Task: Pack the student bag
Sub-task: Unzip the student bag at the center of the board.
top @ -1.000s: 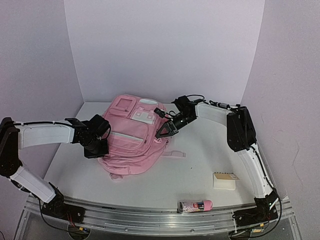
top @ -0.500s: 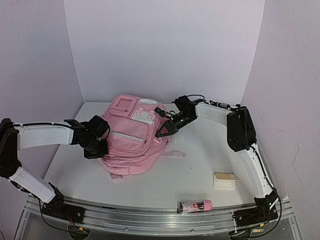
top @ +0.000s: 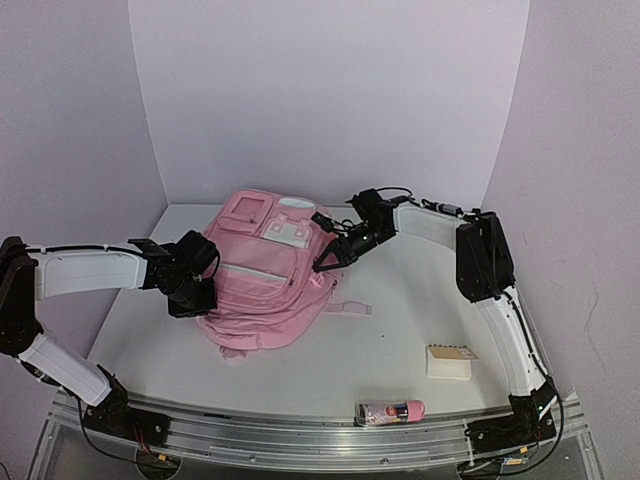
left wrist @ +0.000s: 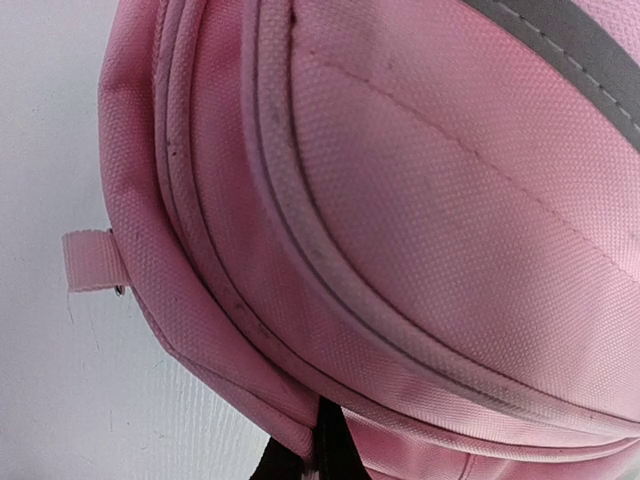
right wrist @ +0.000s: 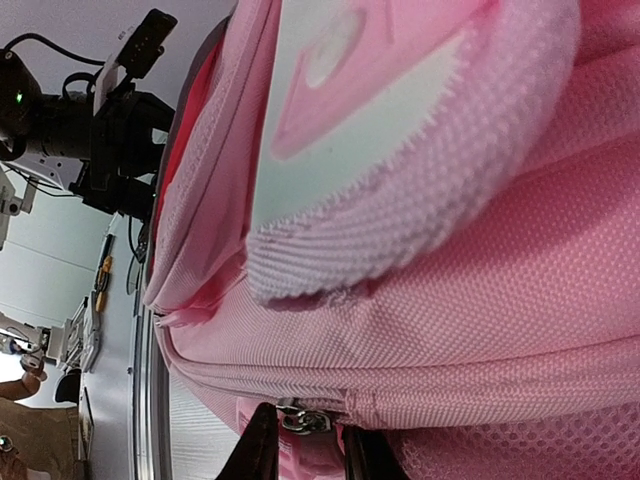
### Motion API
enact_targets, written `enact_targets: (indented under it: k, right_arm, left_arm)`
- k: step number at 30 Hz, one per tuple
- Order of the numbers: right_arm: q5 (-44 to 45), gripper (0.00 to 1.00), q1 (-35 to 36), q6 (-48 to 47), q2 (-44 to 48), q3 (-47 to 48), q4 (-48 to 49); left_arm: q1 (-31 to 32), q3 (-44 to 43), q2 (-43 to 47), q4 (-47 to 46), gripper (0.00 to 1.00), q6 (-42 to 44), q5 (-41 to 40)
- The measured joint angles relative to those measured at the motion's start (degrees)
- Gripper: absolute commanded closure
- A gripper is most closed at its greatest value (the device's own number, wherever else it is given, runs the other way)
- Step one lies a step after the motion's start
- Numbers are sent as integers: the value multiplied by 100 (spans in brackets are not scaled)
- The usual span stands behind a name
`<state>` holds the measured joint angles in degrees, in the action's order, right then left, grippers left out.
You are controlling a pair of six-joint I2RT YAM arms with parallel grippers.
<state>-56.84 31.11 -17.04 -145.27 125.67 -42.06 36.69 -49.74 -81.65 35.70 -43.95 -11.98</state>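
1. Right arm has eased its claw a touch up along the bag's side since a second ago; the left arm hasn't budged, and the bag lies just where it was.
2. Closest to us, by the front rail, a small pink bottle (top: 391,411) lies on its side on the white table (top: 380,340).
3. Just behind it and a bit to the right sits a cream box (top: 449,362), well apart from everything else.
4. Now the middle of the table: the student bag (top: 262,285) lies flat, front pockets up, left of centre, with one pink strap (top: 348,308) trailing out to the right.
5. The left gripper (left wrist: 320,455) is at the bag's left edge, and its wrist camera shows the dark fingers pressed together on the bag's seam, fabric pinched between them.
6. In that same close view a small pink loop tab (left wrist: 92,260) sticks out from the bag's side over the bare table.
7. Across on the bag's right side, the right gripper (top: 333,256) reaches in, fingers drawn narrow around the metal zip pull (right wrist: 300,420), which sits right between them but isn't gripped yet.
8. Further back, the bag's white patches (top: 287,232) face up near its far end.
9. Beyond that, the plain pale back wall (top: 330,90).
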Motion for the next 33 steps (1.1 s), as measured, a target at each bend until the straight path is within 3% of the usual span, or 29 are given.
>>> enact_targets:
  k: [4,10,23,33]
  right_arm:
    - [175,100,-8,52,56,0,-5]
    - [509,100,-8,2,208,-57,-36]
    - [2028,100,99,-1043,1269,-1214,196]
    - [2285,100,234,-896,1376,-1259,-160]
  left_arm:
    - [0,21,0,-39,100,9,22]
    - [0,42,2,-104,100,7,73]
    - [13,42,2,-171,100,-105,164]
    - [0,255,337,-597,100,-221,667]
